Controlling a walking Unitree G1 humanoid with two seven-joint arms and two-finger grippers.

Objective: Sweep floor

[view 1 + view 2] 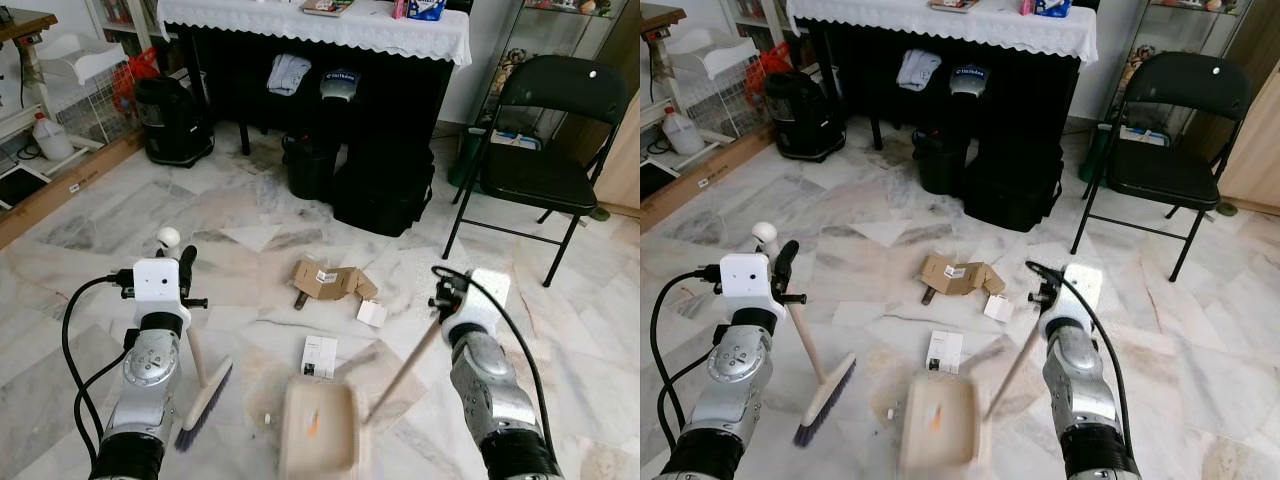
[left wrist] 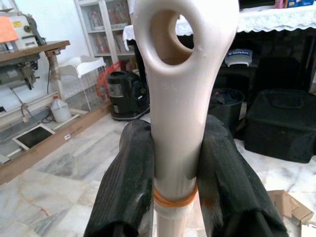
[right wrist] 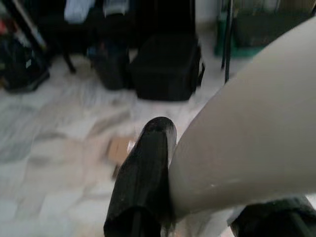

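Beige broom [image 1: 205, 395] at lower left is clamped at its handle by the left gripper [image 2: 175, 173], the right gripper [image 3: 207, 197] holds the dustpan [image 1: 318, 428] handle at lower centre, so short strokes toward the pan should gather the cardboard [image 1: 330, 282].

Left gripper [image 1: 178, 268]: clamped on the broom [image 1: 203, 395] handle, whose head rests on the floor below and to its right.
Right gripper [image 1: 441, 291]: clamped on the dustpan [image 1: 318, 425] handle, whose pan lies on the floor between the two grippers, just right of the broom head.
Paper card [image 1: 319, 356]: ahead of the dustpan.
Cardboard scraps [image 1: 332, 282]: further ahead, between the grippers.
Bags [image 1: 385, 185]: beyond the cardboard, under the table [image 1: 310, 30].
Folding chair [image 1: 545, 155]: ahead and right of the right gripper.
Vacuum cleaner [image 1: 170, 120]: far ahead of the left gripper.
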